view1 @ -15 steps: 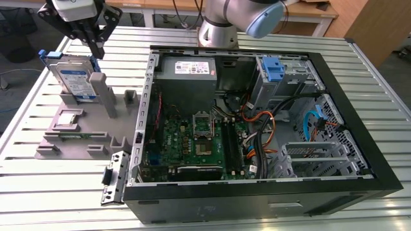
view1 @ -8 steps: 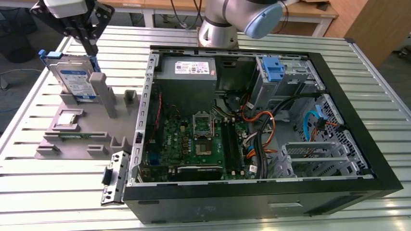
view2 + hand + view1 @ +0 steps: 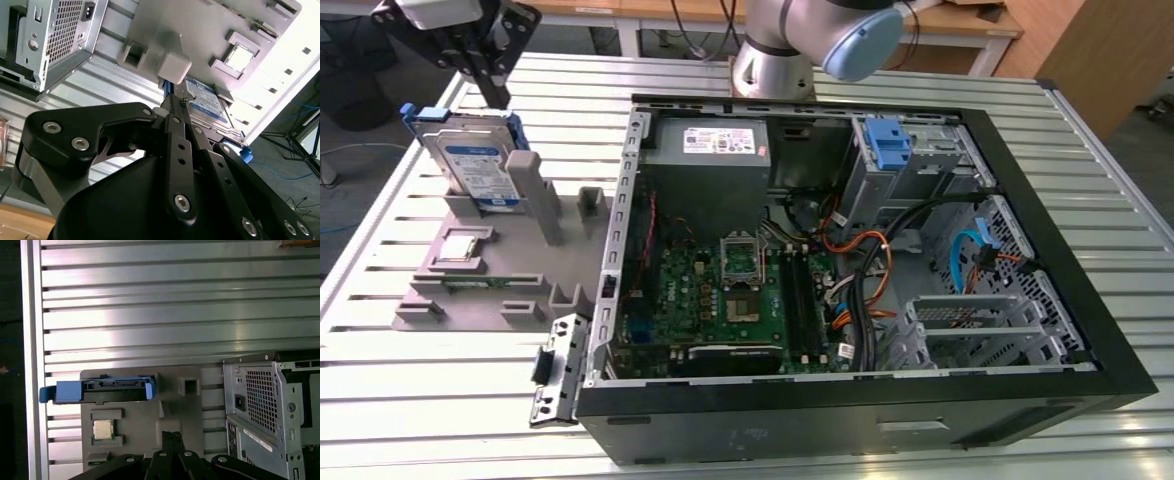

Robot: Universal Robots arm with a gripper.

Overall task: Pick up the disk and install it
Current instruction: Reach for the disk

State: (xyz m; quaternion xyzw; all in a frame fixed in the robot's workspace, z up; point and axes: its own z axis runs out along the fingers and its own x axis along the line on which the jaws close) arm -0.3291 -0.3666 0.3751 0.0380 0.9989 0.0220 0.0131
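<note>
Though the gripper (image 3: 172,104) looks pinched narrow, its linkage hides much of the disk (image 3: 207,105).

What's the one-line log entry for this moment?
stage: pre-grasp | disk: upright in grey fixture, not held | tool: shut, by disk's top edge | computer case: open
</note>
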